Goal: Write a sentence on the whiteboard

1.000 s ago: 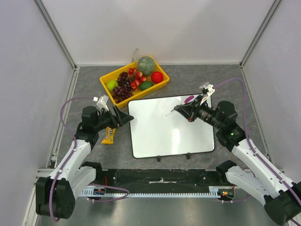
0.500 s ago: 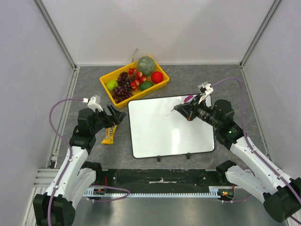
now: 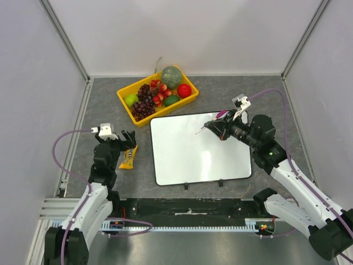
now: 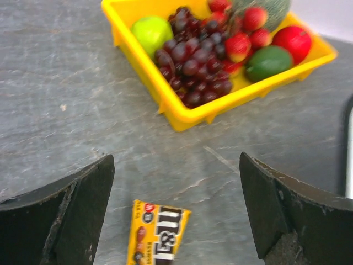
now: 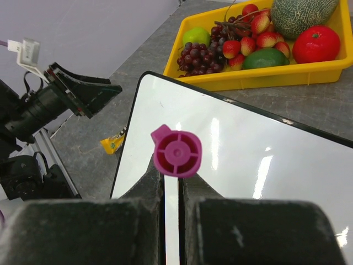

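The right end effector (image 5: 172, 190) was clenched on a marker (image 5: 177, 152), its magenta end facing the wrist camera and its thin body squeezed between the two fingers (image 5: 148, 185). From above, the marker's tip reached out ahead of the right end effector (image 3: 214, 128) over the far half of the whiteboard (image 3: 187, 160), near the middle of its far edge. Whether the tip touched the glossy face or hung over it could not be told. No ink showed anywhere on the board, so the step in hand looked like the approach to the first stroke, with the writing itself not yet begun. The next move would call for settling the tip into light, steady contact and probably carrying it toward the board's left side, so that a whole sentence had room to run. The board lay flat on the surface (image 3: 231, 94) between the two arms, its two black clips on the near edge and most of its face below and to the left of the marker. The left end effector (image 4: 176, 193) was released — jaws wide apart with nothing between them — off the board's left edge, above a candy packet (image 4: 160, 234). Beyond it stood a yellow tray (image 4: 182, 113) of fruit, just past the board's far left corner.
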Robot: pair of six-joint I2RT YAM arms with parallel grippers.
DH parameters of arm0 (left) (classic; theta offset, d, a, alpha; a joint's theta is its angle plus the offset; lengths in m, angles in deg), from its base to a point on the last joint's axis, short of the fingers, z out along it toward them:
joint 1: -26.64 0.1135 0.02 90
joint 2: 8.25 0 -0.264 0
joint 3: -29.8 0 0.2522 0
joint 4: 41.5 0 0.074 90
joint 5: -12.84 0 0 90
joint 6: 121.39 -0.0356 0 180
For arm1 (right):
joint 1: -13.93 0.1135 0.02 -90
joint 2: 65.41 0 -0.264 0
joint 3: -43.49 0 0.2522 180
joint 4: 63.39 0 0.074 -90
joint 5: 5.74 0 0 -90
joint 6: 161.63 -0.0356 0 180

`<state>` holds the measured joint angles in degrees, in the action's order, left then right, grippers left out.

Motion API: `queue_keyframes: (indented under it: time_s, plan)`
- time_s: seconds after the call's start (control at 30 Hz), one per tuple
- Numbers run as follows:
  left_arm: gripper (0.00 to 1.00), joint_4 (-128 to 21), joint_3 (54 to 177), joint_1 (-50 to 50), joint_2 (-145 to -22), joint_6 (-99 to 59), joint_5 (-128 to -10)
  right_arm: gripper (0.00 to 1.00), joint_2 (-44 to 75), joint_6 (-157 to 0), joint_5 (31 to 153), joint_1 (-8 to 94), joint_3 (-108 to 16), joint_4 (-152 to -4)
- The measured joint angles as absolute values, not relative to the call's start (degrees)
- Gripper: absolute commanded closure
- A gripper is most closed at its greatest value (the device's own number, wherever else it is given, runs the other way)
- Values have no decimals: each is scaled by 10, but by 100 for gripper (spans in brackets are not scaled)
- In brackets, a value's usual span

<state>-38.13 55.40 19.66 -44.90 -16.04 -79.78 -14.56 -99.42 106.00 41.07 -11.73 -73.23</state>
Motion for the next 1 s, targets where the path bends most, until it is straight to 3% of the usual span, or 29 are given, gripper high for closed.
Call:
queue_keyframes:
  time_s: [0.2, 0.47, 1.0]
  plan:
    - [0, -157, 466, 197, -608, -238, -849, 100, -139, -981, 1048, 411, -125, -739]
    - [0, 60, 466, 197, -796, -285, -878, 100, -125, -965, 1044, 411, -129, -750]
    - [0, 187, 470, 197, -876, -294, -904, 100, -125, -938, 1032, 409, -142, -756]
